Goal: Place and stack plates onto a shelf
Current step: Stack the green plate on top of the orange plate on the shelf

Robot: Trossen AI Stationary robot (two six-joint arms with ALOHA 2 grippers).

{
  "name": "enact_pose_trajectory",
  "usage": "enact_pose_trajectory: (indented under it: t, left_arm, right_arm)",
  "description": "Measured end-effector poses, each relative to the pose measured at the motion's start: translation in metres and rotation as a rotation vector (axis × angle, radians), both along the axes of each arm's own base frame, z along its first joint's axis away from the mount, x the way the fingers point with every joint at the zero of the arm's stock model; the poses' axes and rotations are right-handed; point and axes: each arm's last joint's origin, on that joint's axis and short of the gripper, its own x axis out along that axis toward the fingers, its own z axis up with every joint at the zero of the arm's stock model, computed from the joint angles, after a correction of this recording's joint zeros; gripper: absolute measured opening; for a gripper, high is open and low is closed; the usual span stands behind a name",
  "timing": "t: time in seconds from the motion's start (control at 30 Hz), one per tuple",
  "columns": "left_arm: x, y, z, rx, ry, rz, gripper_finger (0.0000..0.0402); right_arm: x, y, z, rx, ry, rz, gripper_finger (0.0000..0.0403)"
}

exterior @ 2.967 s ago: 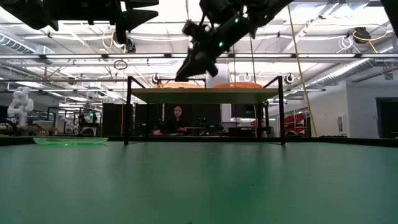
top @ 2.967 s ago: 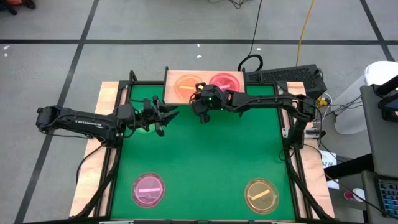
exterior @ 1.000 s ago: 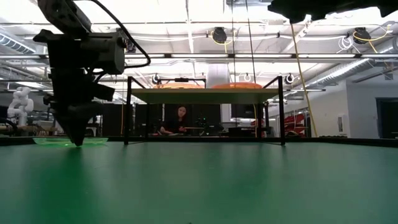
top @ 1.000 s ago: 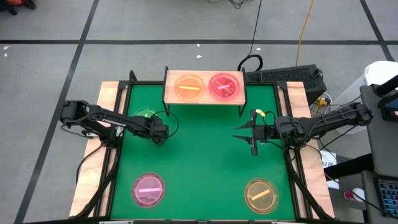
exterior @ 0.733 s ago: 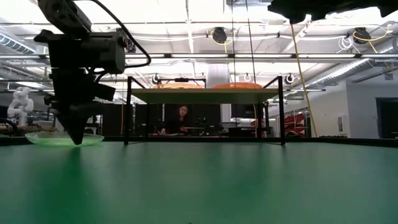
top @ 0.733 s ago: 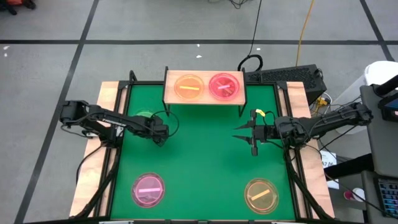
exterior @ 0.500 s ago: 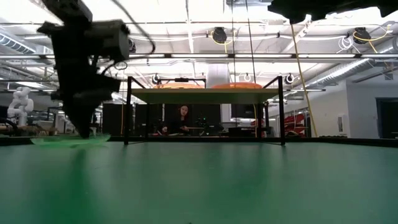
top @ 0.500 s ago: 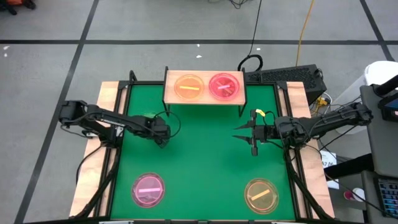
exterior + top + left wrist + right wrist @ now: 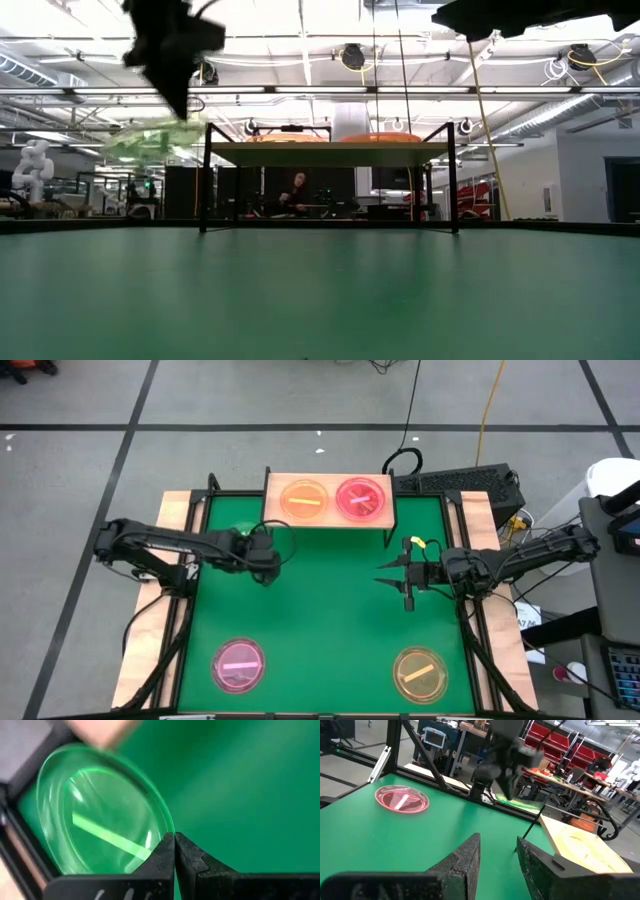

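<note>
left gripper [image 9: 174, 851] is pinching the rim of a small round translucent green plate [image 9: 100, 827], jaws pressed together on its edge, and is holding it in the air at about ten o'clock of the green table mat [image 9: 330, 620], just beside the left end of the small light-wood shelf on thin black legs [image 9: 328, 482]; in the low view the green plate [image 9: 150, 142] is hanging tilted at about shelf-top height. the shelf is carrying a translucent amber-orange plate [image 9: 302, 499] and a translucent pink plate [image 9: 362, 497] side by side. another pink plate [image 9: 239, 663] is lying at seven o'clock and another amber plate [image 9: 420, 673] at five o'clock, both flat on the mat. right gripper [image 9: 393, 573] is waiting at three o'clock with jaws spread, gripping nothing. judging by looks, the plate is thin, light, stiff plastic, smooth and probably slippery; a rim pinch is letting it droop and swing, so a deep bite on the edge is looking safest, and it is likely to slide when set on another plate.
</note>
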Motion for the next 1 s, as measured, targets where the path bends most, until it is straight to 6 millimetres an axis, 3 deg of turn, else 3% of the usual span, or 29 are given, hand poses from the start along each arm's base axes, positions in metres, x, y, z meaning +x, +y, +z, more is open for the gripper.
enact_pose_trajectory:
  t: [0.23,0.4,0.77,1.0]
  left_arm:
    - [0.006,0.001,0.052,0.091,-0.093,-0.071,0.0000]
    - [0.006,0.008,0.072,0.133,-0.113,-0.095,0.0000]
    - [0.030,0.029,0.086,0.248,-0.187,-0.335,0.0000]
    - [0.052,0.042,0.077,0.316,-0.149,-0.470,0.0000]
  right_arm:
    - [-0.007,-0.002,0.007,0.011,-0.044,0.000,0.0112]
    - [-0.029,-0.006,0.026,0.040,-0.169,0.000,0.0112]
    - [-0.090,-0.018,0.056,0.021,-0.444,-0.005,0.0112]
    - [-0.116,-0.023,0.059,0.037,-0.523,-0.009,0.0112]
